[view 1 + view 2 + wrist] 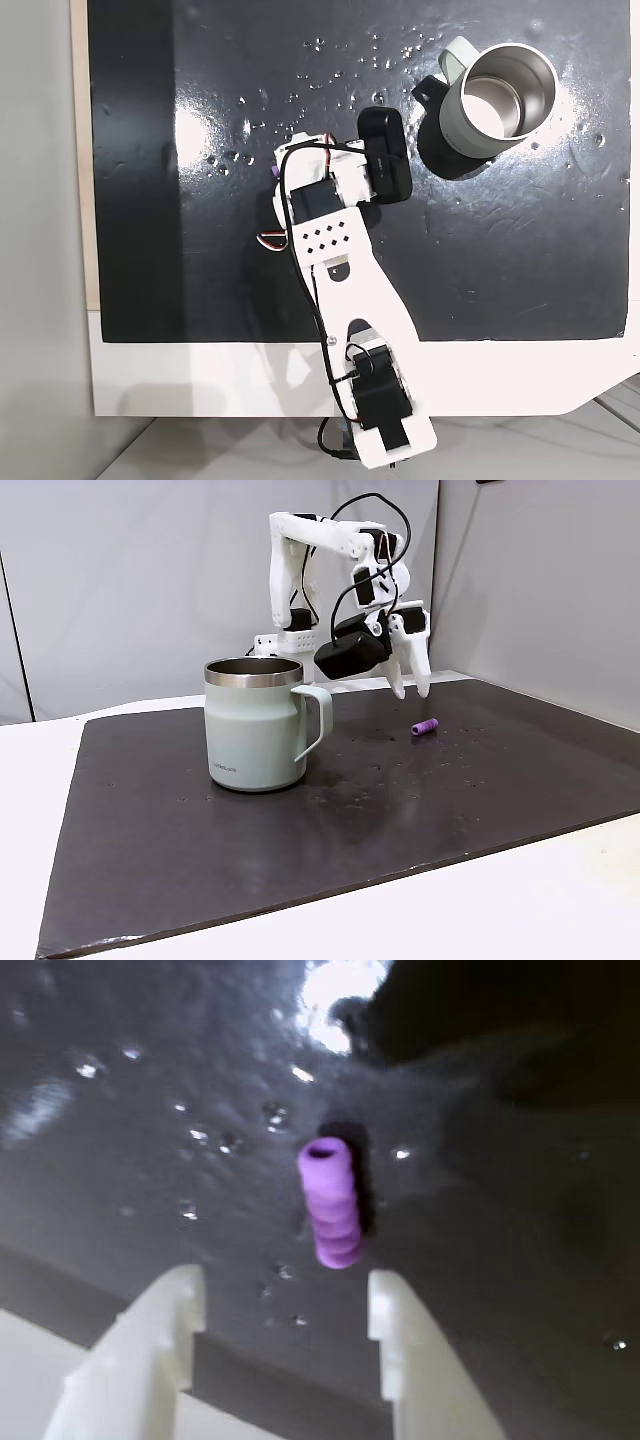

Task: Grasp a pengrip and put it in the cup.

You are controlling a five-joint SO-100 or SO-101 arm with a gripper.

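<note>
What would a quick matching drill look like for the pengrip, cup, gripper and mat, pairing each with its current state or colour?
Things:
1. pengrip
2. cup
3. gripper
4. mat

States:
A. black, dotted with droplets
B. open, above the mat
C. purple, lying on the mat
D. upright, handle showing, nothing seen inside

Pairs: 1-C, 2-D, 3-B, 4-A
</note>
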